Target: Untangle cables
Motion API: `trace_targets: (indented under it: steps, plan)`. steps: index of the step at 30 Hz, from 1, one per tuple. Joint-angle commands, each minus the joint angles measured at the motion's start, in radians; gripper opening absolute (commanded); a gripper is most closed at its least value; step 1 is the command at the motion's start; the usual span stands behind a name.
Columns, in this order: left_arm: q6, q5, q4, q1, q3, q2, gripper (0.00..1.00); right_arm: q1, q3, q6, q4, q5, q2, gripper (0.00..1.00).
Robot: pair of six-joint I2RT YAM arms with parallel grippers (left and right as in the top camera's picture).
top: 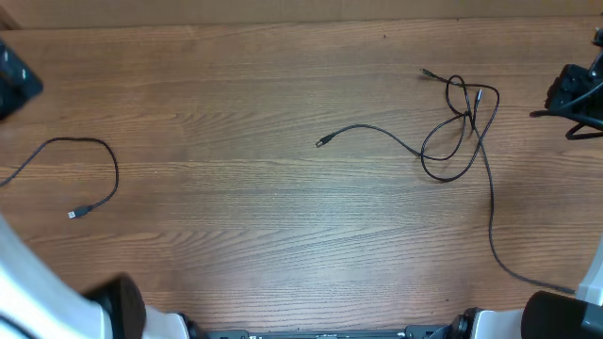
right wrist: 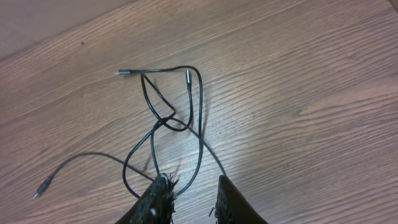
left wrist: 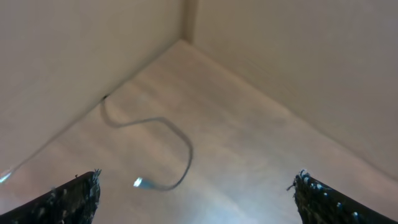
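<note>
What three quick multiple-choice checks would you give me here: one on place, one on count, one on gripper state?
1. The tangle lies at the robot's: A left, B middle, C right.
2. Cables lying alone at the left: A one, B two, C three.
3. The left gripper is: A open, B shut on a cable, C shut empty.

C: overhead shows the knotted loops at the right.
A: only one curls there, clear of the rest.
A: its fingers stand wide apart, nothing between.
</note>
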Motion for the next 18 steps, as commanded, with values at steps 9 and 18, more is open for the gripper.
trace_targets:
  steps: [9,18]
  plan:
    - [-0.463,-0.503,0.036,0.013,-0.675,-0.282,1.0,-0.007,-0.008,-0.003,-0.006,-0.026,0.001,0.23]
    - [-0.378,-0.301,0.198,0.119,-1.019,-0.325,1.0,-0.007,-0.008,-0.003,-0.012,-0.048,0.001,0.23]
